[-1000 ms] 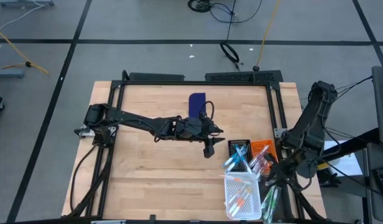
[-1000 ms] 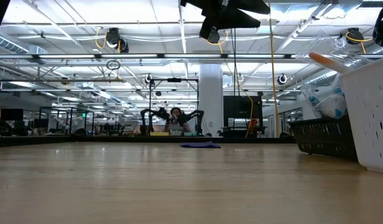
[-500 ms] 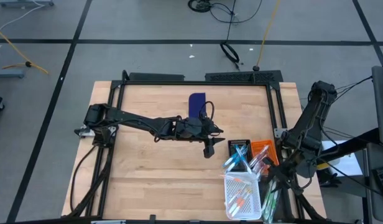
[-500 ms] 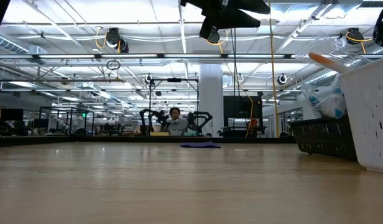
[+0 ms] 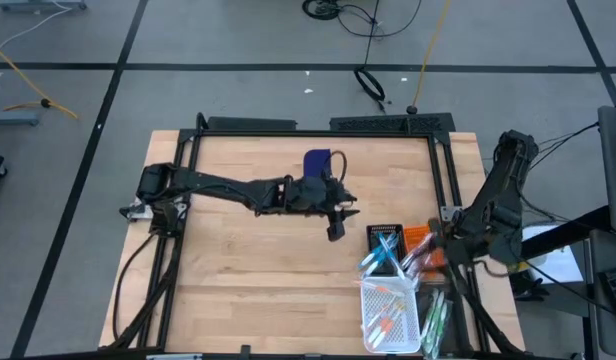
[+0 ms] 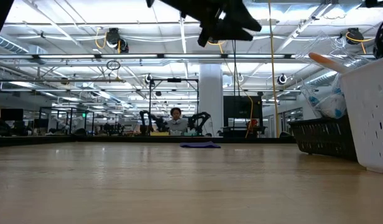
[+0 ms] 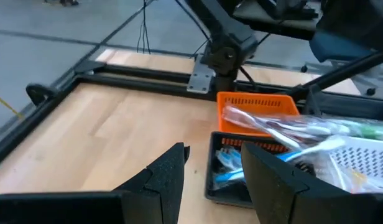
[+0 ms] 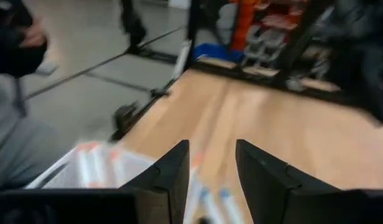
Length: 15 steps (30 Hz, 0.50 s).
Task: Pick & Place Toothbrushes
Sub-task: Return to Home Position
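Packaged toothbrushes fill the baskets at the table's right: light blue ones (image 5: 382, 250) in the black basket (image 5: 372, 232), orange ones (image 5: 388, 320) in the white basket (image 5: 366, 300). Green ones (image 5: 435, 320) lie in a dark basket beside the white basket. The orange basket (image 7: 257, 102) stands to the right of the black one (image 7: 211, 168). My left gripper (image 7: 216, 180) hangs open above the table, left of the black basket (image 5: 335, 228). My right gripper (image 8: 210, 174) is open at the right edge near the orange basket (image 5: 433, 255), with blurred toothbrushes (image 8: 201, 193) below it.
A dark blue flat rectangle (image 5: 318, 165) lies near the far edge, also seen in the low view (image 6: 201, 145). Black frame rails (image 5: 443, 170) run along the table's sides. Bare wood lies at the left and near side. A person (image 6: 175, 121) sits far behind the table.
My left gripper has drifted a little toward the far edge, staying above the table. My right gripper has moved from over the green toothbrushes toward the far edge, beside the orange basket, and has turned at the wrist.
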### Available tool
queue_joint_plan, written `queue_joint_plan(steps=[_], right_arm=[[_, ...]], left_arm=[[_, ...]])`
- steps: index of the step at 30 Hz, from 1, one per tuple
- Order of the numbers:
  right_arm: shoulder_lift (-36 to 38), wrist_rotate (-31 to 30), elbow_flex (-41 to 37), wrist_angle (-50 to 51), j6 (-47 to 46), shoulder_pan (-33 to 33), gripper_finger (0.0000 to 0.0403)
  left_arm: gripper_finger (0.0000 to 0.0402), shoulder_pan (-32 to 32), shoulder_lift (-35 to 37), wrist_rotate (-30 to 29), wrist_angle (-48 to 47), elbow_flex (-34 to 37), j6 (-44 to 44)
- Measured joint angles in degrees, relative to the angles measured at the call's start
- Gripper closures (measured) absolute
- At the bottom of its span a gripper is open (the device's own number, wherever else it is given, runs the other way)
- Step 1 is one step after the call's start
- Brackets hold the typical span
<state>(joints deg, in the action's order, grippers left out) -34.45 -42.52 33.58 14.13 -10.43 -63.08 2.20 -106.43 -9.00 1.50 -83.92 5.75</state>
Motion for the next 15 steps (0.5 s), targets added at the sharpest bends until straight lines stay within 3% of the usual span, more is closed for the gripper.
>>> queue_joint_plan(steps=[9,15], right_arm=[[8.0,-1.0,-0.6,0.9,10.6,12.4,0.0294],[14.1,0.9,-4.8,-0.4,14.6,24.1,0.0304]], left_arm=[[0.024,-6.3,3.8,1.9,-2.7,1.2,-0.8],[0.024,-10.0,11.6,1.9,4.7,12.9,0.2]])
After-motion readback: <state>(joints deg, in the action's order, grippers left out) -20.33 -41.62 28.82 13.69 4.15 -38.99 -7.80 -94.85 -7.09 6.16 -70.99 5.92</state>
